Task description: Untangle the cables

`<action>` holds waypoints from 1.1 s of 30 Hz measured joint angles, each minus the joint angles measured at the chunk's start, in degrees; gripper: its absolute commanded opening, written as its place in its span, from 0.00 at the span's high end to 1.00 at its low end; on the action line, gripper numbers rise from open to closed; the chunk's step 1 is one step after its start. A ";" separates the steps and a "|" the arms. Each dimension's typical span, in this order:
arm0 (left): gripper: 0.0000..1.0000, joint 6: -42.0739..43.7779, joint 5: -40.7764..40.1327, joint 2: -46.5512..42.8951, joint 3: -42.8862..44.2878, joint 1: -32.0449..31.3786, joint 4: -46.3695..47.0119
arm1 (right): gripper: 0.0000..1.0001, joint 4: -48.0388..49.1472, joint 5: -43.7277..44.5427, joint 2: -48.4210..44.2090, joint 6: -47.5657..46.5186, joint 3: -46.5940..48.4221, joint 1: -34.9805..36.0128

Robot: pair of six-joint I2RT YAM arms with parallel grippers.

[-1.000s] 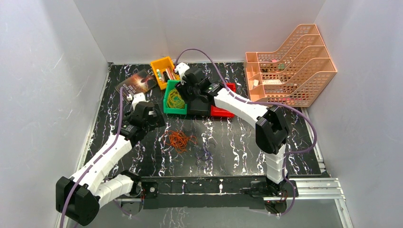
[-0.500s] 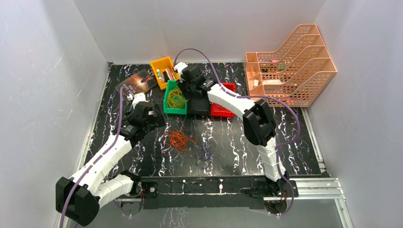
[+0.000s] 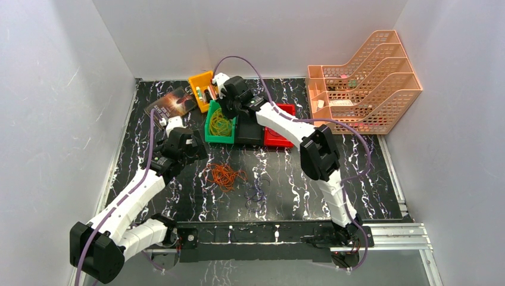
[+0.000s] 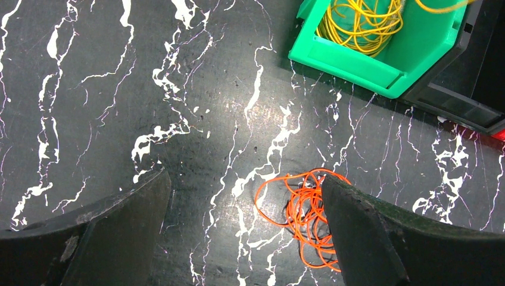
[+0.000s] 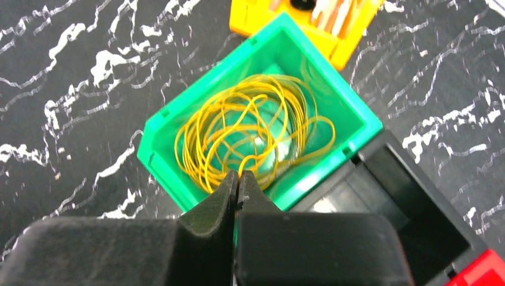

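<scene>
A yellow cable (image 5: 250, 131) lies coiled in a green bin (image 5: 357, 119), also seen from above as yellow cable (image 3: 219, 125) in the green bin (image 3: 209, 138). My right gripper (image 5: 238, 174) hangs over the bin's back part, shut, with a yellow strand running up into its tips. An orange cable (image 3: 225, 176) lies bunched on the black marbled table. My left gripper (image 4: 243, 177) hovers open above the table; the orange cable (image 4: 304, 214) lies partly under its right finger (image 4: 369, 232), untouched. The right gripper (image 3: 225, 110) is at the bin's back.
A yellow bin (image 3: 201, 83) with small items stands behind the green one. A black bin (image 3: 249, 134) and a red bin (image 3: 280, 140) sit to its right. A peach file rack (image 3: 363, 83) fills the back right. A booklet (image 3: 172, 102) lies back left.
My right gripper has moved left over the green bin and closed its fingers. The left arm has stayed still with its fingers open.
</scene>
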 measured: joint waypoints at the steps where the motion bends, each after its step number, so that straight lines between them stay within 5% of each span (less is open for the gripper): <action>1: 0.02 0.00 0.00 0.00 0.00 0.00 -0.02 | 0.97 0.22 -0.24 1.22 0.02 1.75 0.04; 15: 0.02 -0.02 1.16 0.02 -0.02 0.00 0.00 | 0.97 -1.44 0.68 14.45 -0.66 9.68 0.92; 28: 0.02 0.00 1.62 0.48 -0.42 0.00 0.68 | 0.56 -1.73 6.54 14.27 -4.76 9.99 2.38; 33: 0.02 0.00 1.95 0.90 -0.42 0.00 0.92 | 0.48 -1.84 7.04 12.09 -5.22 7.85 2.80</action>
